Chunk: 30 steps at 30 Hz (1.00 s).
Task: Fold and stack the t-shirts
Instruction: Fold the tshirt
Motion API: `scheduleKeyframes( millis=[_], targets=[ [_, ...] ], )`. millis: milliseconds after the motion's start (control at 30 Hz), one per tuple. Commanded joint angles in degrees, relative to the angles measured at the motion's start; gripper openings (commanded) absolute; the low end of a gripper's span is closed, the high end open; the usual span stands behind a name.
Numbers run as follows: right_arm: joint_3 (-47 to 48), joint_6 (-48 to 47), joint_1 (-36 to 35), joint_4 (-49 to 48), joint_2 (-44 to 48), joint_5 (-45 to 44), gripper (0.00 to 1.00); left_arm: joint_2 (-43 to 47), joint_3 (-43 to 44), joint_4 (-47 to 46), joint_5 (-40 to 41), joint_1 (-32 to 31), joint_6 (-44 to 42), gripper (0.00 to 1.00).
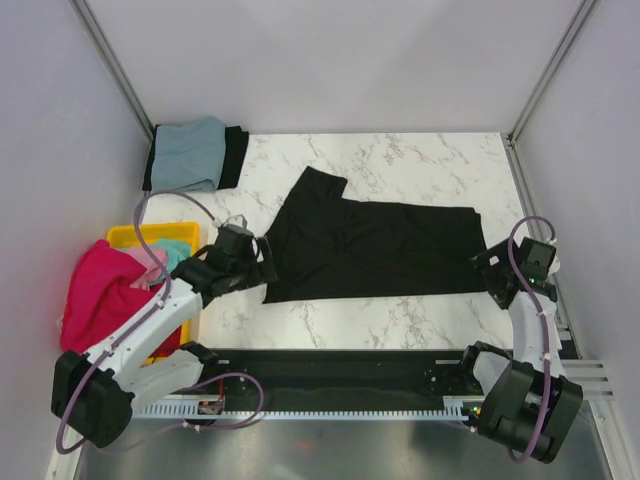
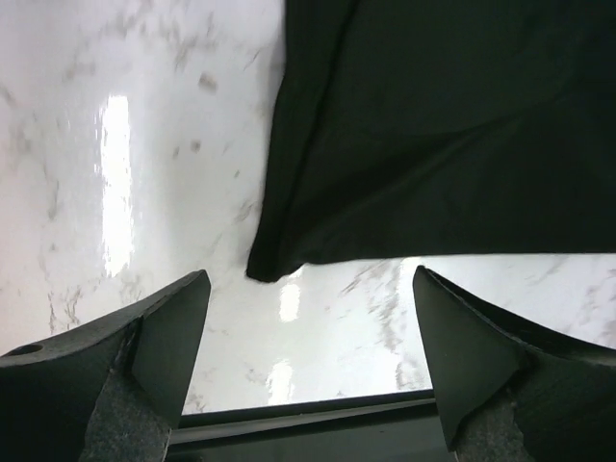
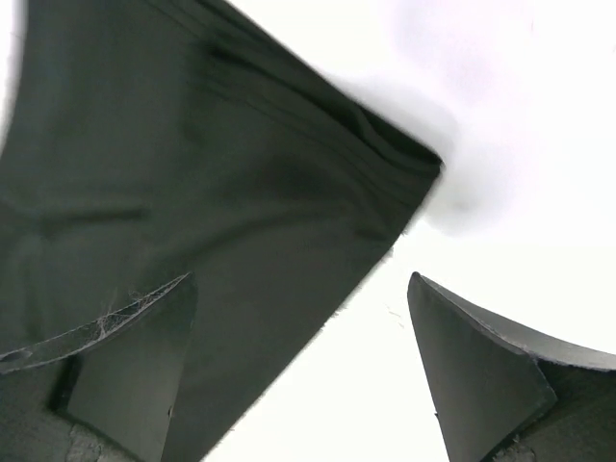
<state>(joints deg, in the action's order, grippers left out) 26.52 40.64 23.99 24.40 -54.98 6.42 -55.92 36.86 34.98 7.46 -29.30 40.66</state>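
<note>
A large black t-shirt (image 1: 375, 245) lies partly folded on the marble table (image 1: 420, 160), one part sticking out toward the back left. My left gripper (image 1: 262, 270) is open just above the table beside the shirt's near left corner (image 2: 274, 265), holding nothing. My right gripper (image 1: 488, 275) is open at the shirt's near right corner; the cloth (image 3: 192, 192) lies under its left finger. A grey-blue shirt (image 1: 190, 152) lies folded on a black one (image 1: 233, 155) at the back left. Magenta (image 1: 100, 295), pink (image 1: 135, 262) and teal (image 1: 172, 255) shirts lie heaped at the yellow bin.
The yellow plastic bin (image 1: 150, 235) stands at the left edge with the heap spilling over its left side. A black rail (image 1: 330, 365) runs along the table's near edge. Grey walls close the back and both sides.
</note>
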Motion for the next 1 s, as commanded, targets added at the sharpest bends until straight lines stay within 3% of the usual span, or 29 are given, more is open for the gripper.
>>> scheduleKeyframes(
  millis=[0, 67, 167, 333, 600, 733, 967],
  targets=[
    [8.88, -1.53, 0.09, 2.67, 2.6, -3.69, 0.98, -4.26, 13.54, 0.62, 2.99, 1.26, -5.93, 0.94],
    [11.88, -2.14, -0.69, 1.18, 2.07, -2.64, 0.98, -9.79, 19.01, -1.39, 2.65, 2.31, -8.66, 0.94],
    [15.22, -3.2, -4.8, 0.47, -1.52, -4.29, 0.98, -23.23, 32.01, -6.14, -4.28, 5.47, -13.41, 0.92],
    [19.87, -6.79, -13.59, 0.37, -8.72, -5.01, 0.98, -50.52, 58.55, -8.97, -12.46, 9.61, -20.36, 0.85],
    [18.21, -9.96, -15.9, 1.61, -6.2, -2.46, 0.98, -82.39, 94.14, -7.03, -25.8, 15.14, -22.12, 0.85],
    [18.56, -10.41, -15.9, 2.4, -4.79, -2.38, 0.98, -91.81, 102.17, -6.94, -30.32, 16.29, -21.6, 0.86],
    [19.09, -10.58, -15.99, 2.23, -6.89, -1.58, 0.98, -97.27, 103.24, -7.3, -32.07, 16.38, -18.62, 0.81]
  ],
)
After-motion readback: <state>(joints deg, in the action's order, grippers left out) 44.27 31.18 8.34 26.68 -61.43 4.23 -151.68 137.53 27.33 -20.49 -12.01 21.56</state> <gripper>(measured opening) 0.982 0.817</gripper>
